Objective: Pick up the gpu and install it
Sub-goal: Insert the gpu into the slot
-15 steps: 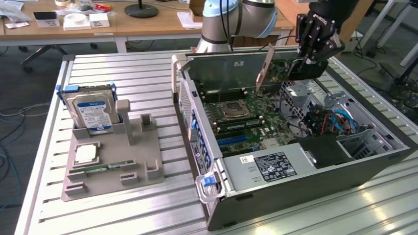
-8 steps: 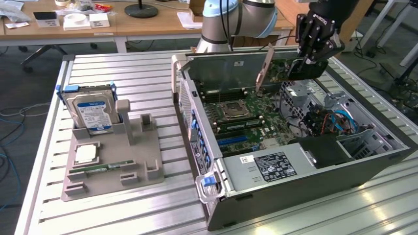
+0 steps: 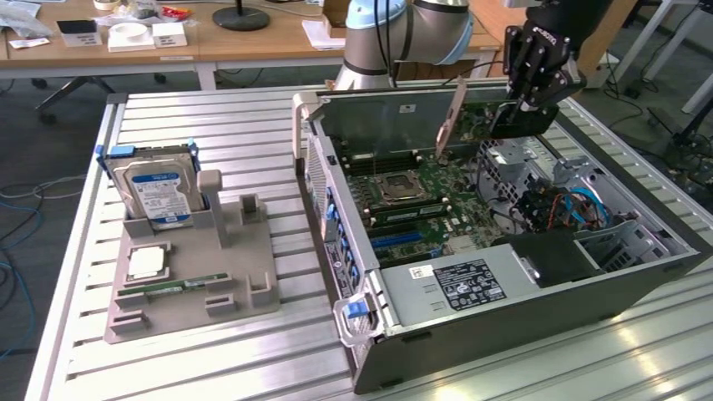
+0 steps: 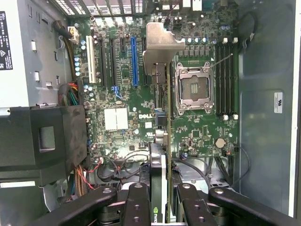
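The gripper (image 4: 162, 207) has its jaws pinching the gpu (image 4: 160, 49), holding the thin card on its edge above the green board (image 4: 122, 80) inside the open computer case (image 3: 502, 309), which lies by the bench's (image 3: 223, 368) edge at the exterior view's right.

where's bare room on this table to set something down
Free: slatted table between grey holder and near edge, and beyond the hard drive. Narrow strip between holder and case. Crowded inside the case, where the pincer holds the gpu.
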Tool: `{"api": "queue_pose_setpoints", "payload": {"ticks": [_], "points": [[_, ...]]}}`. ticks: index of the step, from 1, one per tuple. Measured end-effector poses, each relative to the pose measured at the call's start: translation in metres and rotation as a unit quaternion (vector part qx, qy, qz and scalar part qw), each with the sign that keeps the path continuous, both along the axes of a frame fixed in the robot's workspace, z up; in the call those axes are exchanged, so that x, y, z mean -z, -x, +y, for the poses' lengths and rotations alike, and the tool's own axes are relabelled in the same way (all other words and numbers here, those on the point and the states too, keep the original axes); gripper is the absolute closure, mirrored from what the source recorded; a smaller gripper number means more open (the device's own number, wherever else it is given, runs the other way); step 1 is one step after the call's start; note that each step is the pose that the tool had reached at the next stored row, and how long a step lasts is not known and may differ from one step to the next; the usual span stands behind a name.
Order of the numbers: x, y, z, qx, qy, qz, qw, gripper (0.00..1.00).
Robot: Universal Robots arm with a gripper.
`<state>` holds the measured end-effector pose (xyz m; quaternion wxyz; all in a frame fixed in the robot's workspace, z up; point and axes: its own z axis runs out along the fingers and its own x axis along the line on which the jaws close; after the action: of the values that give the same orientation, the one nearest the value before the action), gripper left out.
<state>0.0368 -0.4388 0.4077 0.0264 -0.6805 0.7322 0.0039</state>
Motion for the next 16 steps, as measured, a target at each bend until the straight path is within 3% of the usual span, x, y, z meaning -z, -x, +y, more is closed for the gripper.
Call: {"api": "queue_pose_setpoints", "payload": {"ticks": [16], "points": [[0.0038,0.0000,0.0000,0.000,-0.0001,0.0000,1.0000,0.73]]}}
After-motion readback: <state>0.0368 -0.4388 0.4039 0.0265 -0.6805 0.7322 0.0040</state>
